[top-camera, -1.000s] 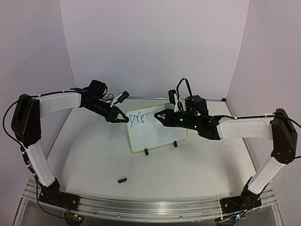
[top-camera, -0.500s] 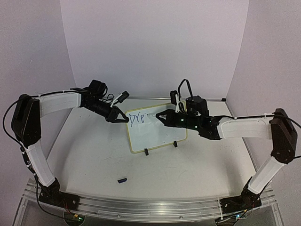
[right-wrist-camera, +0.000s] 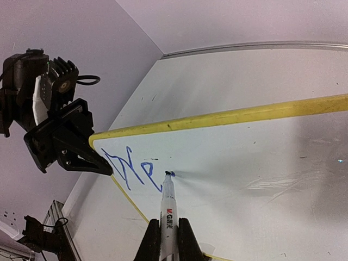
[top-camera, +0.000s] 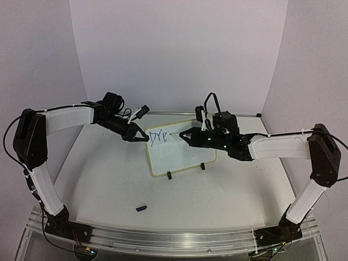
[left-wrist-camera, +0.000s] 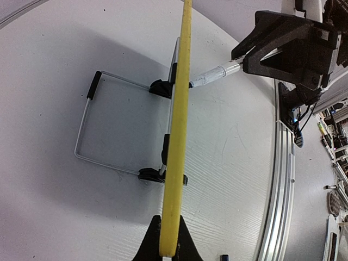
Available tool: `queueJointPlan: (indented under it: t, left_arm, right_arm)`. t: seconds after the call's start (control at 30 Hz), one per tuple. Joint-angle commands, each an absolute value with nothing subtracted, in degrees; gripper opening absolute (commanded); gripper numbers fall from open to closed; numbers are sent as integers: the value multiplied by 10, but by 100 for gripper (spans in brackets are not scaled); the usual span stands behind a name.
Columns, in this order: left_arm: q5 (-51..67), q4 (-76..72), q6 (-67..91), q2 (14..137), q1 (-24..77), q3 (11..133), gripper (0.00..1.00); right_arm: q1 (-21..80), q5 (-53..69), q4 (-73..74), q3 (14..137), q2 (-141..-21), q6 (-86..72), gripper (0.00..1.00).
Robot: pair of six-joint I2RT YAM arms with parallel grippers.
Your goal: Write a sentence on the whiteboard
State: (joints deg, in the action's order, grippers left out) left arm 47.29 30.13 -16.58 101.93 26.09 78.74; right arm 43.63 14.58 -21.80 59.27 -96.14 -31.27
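Note:
The whiteboard (top-camera: 182,155) stands tilted on the table, its yellow frame (left-wrist-camera: 179,136) seen edge-on in the left wrist view. My left gripper (top-camera: 142,137) (left-wrist-camera: 169,247) is shut on the board's upper left corner. My right gripper (top-camera: 184,135) (right-wrist-camera: 167,239) is shut on a white marker (right-wrist-camera: 168,209), whose blue tip touches the board just right of the writing. The sentence (top-camera: 157,136) (right-wrist-camera: 133,168) reads "Dre" in blue at the board's top left. From the left wrist view the marker (left-wrist-camera: 215,76) meets the board's right-hand face.
A dark marker cap (top-camera: 142,207) lies on the table in front of the board. Two black clip feet (top-camera: 169,175) hold the board's lower edge, and a wire stand (left-wrist-camera: 87,130) props it from behind. Purple walls enclose the table.
The right gripper and marker tip have shifted slightly to the right of the "e" on the board. The left gripper and the board have stayed still.

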Motion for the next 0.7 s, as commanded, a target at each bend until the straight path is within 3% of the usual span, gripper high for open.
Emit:
queueJointPlan:
  t: [0.0,0.67]
  left_arm:
    - [444,337,-180,1015,269,802,0]
    - [445,337,-180,1017,269,802,0]
  right_arm:
    - [432,148,-235,620,-974,-303,0]
    - [432,144,-212,588,-958,-302,0]
